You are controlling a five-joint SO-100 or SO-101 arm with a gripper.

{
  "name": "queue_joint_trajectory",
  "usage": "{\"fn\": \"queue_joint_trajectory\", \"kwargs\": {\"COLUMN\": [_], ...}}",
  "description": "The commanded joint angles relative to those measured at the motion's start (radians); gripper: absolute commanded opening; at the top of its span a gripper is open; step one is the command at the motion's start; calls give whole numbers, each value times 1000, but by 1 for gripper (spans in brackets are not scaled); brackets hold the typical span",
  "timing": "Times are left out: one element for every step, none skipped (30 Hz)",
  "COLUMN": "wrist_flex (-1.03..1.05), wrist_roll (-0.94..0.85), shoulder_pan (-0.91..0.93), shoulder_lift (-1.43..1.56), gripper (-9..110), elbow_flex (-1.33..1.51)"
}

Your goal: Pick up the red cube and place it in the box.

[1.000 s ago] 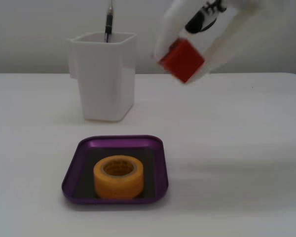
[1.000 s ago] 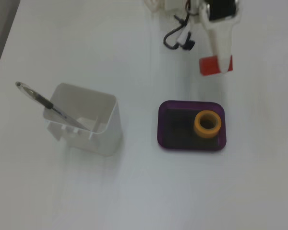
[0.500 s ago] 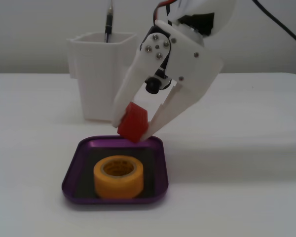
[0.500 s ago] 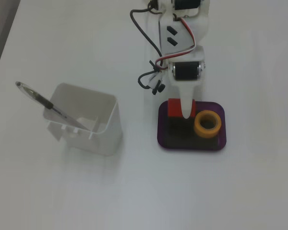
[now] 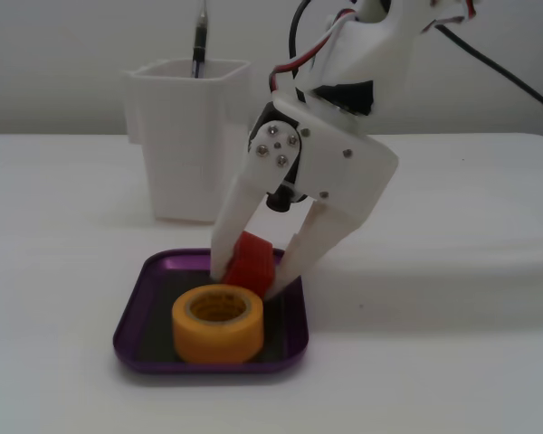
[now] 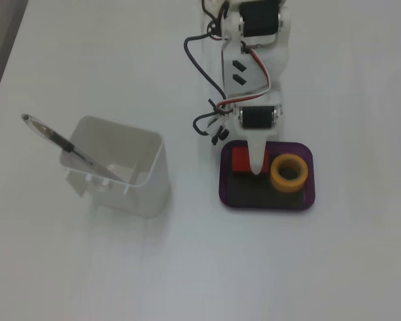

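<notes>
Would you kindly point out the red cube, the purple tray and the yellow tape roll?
red cube [image 5: 252, 263]: a fixed view, front face.
purple tray [image 6: 224, 190]: a fixed view, left rim.
yellow tape roll [image 5: 217, 334]: a fixed view, outer side wall.

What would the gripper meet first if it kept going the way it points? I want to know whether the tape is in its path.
Probably the box's dark floor beside the yellow tape roll; the gripper holds the red cube.
</notes>
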Motion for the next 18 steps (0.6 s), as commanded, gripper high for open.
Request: {"fn": "queue_joint_trajectory", "kwargs": {"wrist_flex": [-15,-15,-15,-12,-6,-3,-2,-2,5,25,51,77,107,144,181,221,261,304], "wrist_roll": [-8,-8,-8,-8,-5,0,2,2,5,14,41,63,74,77,80,81,81,77], "shoulder_pan": [-5,-6,-6,-6,-8,-8,-9,-9,-3,2,3,3,3,0,-3,-8,-9,-9], "shoulder_lift": [17,17,18,18,20,21,25,29,43,64,91,121,156,195,233,275,318,360], "gripper": [1,3,5,8,10,13,14,16,17,18,18,19,19,20,21,21,21,21], "elbow_flex": [-43,-43,-43,-43,-43,-44,-46,-54,-64,-74,-87,-100,-120,-141,-163,-184,-204,-221]}}
